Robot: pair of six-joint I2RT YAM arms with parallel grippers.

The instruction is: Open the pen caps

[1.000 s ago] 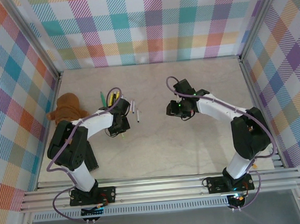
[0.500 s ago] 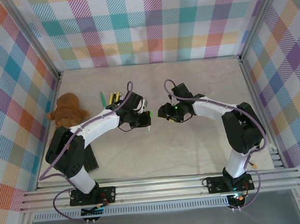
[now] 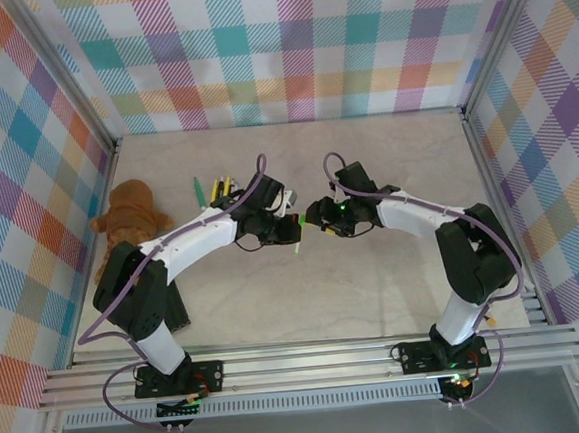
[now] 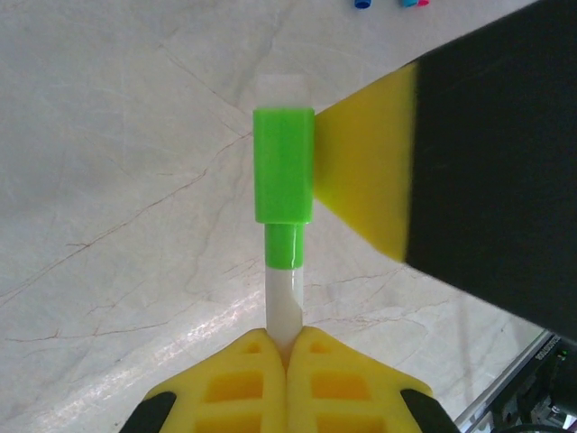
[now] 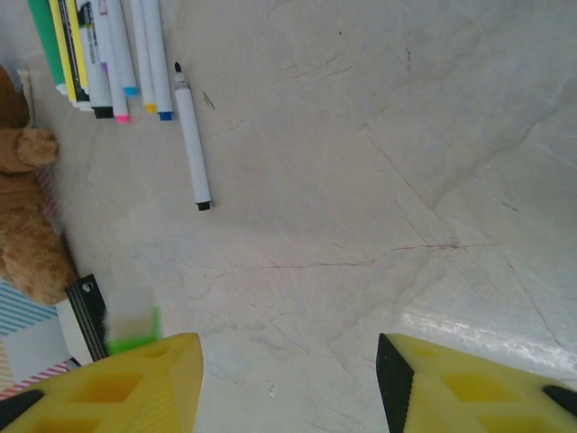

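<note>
While left gripper (image 4: 288,347) pinches pen (image 4: 283,302), cap (image 4: 283,176) (green)

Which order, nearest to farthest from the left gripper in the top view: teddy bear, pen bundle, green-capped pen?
1. green-capped pen: held in the fingers of the left gripper, mid-table.
2. pen bundle: lying to the back-left of it.
3. teddy bear: farthest, by the left wall.
</note>
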